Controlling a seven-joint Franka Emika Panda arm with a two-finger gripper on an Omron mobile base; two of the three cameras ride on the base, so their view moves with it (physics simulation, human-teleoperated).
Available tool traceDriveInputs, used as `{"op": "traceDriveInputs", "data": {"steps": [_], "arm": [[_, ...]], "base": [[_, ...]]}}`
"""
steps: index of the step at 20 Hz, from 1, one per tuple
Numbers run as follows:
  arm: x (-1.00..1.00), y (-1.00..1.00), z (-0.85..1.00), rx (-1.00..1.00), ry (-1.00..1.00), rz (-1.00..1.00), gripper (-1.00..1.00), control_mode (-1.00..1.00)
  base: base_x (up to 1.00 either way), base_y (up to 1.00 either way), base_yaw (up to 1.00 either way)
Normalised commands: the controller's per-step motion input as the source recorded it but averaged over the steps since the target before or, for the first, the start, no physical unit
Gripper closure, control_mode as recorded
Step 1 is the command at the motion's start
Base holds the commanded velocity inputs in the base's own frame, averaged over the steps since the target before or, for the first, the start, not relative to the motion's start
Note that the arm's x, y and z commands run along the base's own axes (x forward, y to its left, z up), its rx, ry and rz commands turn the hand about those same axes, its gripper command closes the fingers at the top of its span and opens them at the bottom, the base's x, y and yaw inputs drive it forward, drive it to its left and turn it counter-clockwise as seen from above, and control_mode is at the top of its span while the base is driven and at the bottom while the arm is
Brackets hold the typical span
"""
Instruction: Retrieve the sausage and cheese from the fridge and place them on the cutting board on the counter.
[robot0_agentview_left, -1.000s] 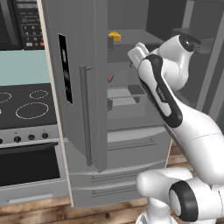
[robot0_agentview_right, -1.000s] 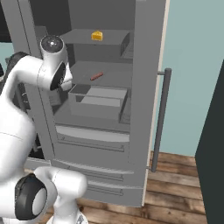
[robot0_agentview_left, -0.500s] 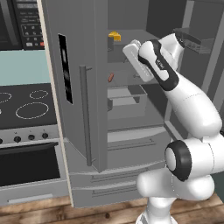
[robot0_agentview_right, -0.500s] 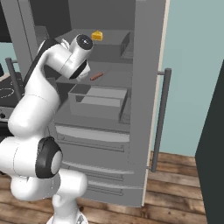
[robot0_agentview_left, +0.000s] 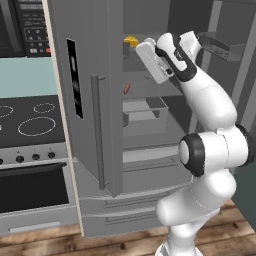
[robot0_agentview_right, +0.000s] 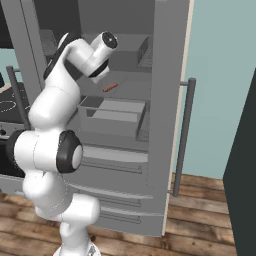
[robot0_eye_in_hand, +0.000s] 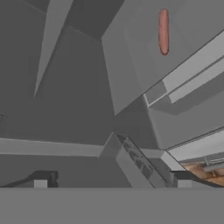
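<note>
The fridge stands with both doors open. On an upper shelf inside lies the yellow cheese. One shelf lower lies the reddish-brown sausage. My white hand hangs inside the fridge just right of the cheese and above the sausage. In the hand view my gripper is open with nothing between its dark fingertips, and the sausage lies far off at the top right. In the right base view my arm hides the cheese. The cutting board and counter are out of view.
A grey drawer bin sits under the sausage shelf. The open left door's bar handle and the right door flank the opening. A stove with an oven stands left of the fridge. The floor is wood.
My arm has risen and swung the hand up and further into the fridge, from beside the lower shelf to next to the cheese. The jaws stayed open.
</note>
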Motion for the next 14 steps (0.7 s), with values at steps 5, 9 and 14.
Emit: {"op": "traceDriveInputs", "data": {"steps": [5, 9, 14], "arm": [[0.56, 0.18, 0.06, 0.1, -0.03, 0.13, -1.0, -1.0], [0.56, 0.29, 0.01, 0.11, -0.07, 0.14, -1.0, -1.0], [0.49, 0.33, 0.0, 0.12, -0.11, 0.18, -1.0, -1.0]], "base": [[0.0, 0.0, 0.0], [0.0, 0.0, 0.0], [0.0, 0.0, 0.0]]}}
